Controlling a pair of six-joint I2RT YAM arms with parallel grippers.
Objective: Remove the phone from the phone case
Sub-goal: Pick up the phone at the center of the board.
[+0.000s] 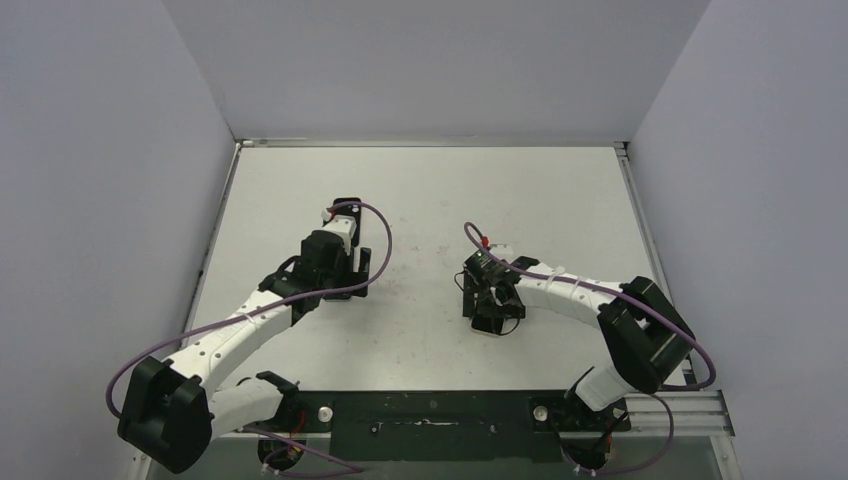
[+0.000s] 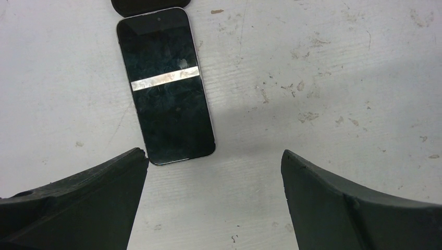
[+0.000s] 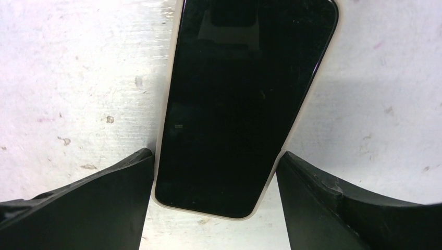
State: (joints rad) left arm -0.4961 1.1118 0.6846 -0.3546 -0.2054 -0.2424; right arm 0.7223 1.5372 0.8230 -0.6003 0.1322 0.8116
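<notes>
Right gripper [image 3: 216,154]: jaws astride the near end of the black, glossy, glass-fronted phone [image 3: 245,94], one dark fingertip [image 3: 142,159] at each long edge. They look to be just touching it, but I cannot tell whether they actually pinch.
Phone: lies flat, screen up, running from bottom centre to the top of the right wrist view. It sits in a thin cream-coloured phone case [image 3: 198,213], so the removal is not yet done.
Left gripper [image 2: 213,151]: jaws spread wide, with only bare surface between them.
Second device: a bare dark-glass handset [image 2: 167,88] with a silver metal edge lies flat at the upper left of the left wrist view. Its near corner only looks close to one finger, which is well above it.
Unknown item: a black rounded shape [image 2: 148,5] is cut off at the top edge of that view, just beyond the handset. I cannot tell what it is.
Surface: white, scuffed table [image 2: 323,78].
Risk, squeeze: a grip across the long edges would press the case walls onto the phone, so both would probably lift as one and nothing would part.
Risk, slip: the tips reach only the near end of a smooth slab. If raised, the far end could sag, pivot and drop.
Risk, no counter-hold: the left gripper is well apart from the cased phone. With nothing pinning the case, any peeling pull would likely just drag it across the table.
</notes>
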